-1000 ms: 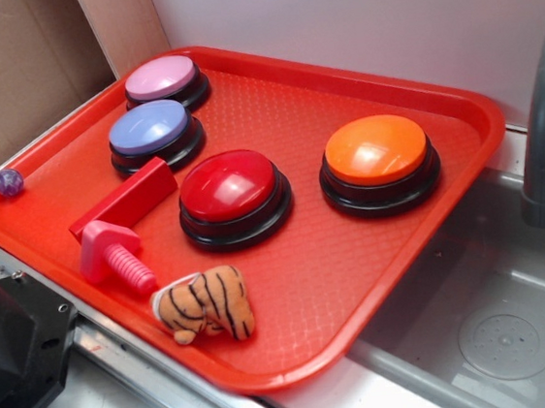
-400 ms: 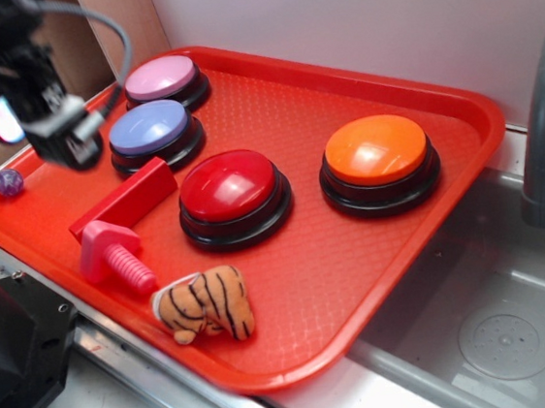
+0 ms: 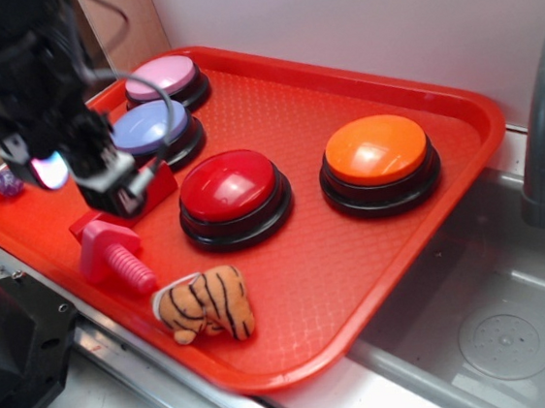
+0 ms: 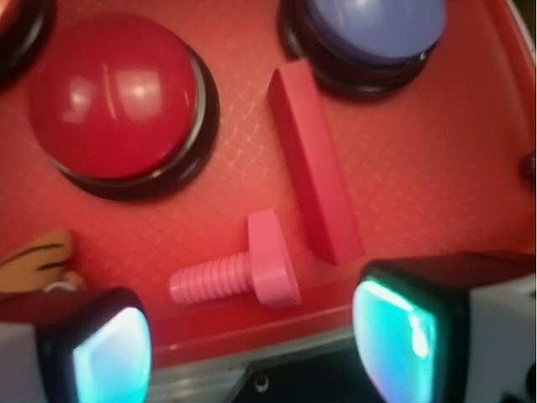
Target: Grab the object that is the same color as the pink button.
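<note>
The pink toy bolt (image 3: 112, 256) lies on its side near the front left rim of the red tray (image 3: 356, 254). In the wrist view the bolt (image 4: 243, 272) lies between and just beyond my two fingertips. My gripper (image 3: 119, 186) hangs open above the tray, just behind the bolt, and holds nothing. In the wrist view the gripper (image 4: 252, 344) is wide open. The pink button (image 3: 163, 79) stands at the tray's far left corner.
A red block (image 3: 158, 182) lies right behind the bolt, partly hidden by my gripper. Lavender-blue (image 3: 152, 129), red (image 3: 230, 189) and orange (image 3: 376, 154) buttons stand on the tray. A plush tiger (image 3: 203, 304) lies at the front. A small purple ball (image 3: 5, 183) sits at the left. A sink (image 3: 491, 337) lies to the right.
My arm has come in from the upper left and moved almost straight down to just behind the pink bolt. Nothing on the tray has moved.
</note>
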`<state>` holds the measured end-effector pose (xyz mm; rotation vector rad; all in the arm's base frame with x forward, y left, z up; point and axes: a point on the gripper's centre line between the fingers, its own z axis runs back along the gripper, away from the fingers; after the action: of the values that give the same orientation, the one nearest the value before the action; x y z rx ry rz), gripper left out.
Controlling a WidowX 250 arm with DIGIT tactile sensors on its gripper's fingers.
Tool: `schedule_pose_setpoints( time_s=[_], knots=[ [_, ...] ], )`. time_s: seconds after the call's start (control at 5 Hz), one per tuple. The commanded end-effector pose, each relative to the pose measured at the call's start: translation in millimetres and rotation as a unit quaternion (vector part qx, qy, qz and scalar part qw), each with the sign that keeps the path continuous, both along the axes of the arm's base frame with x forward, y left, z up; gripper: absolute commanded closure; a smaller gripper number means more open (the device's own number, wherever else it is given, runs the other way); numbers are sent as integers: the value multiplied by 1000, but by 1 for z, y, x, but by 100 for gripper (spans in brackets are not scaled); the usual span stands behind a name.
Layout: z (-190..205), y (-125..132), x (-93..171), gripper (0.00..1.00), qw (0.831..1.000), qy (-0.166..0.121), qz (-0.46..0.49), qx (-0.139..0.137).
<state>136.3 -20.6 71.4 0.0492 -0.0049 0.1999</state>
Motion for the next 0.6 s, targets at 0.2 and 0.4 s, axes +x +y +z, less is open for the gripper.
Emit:
schedule_pose_setpoints(
  time_s=[0.2,0.4],
  knots=[
    [-37,6,-2,0,996,8,92,-4],
    [-39,6,-7,92,988,-3,150,-21]
  ],
)
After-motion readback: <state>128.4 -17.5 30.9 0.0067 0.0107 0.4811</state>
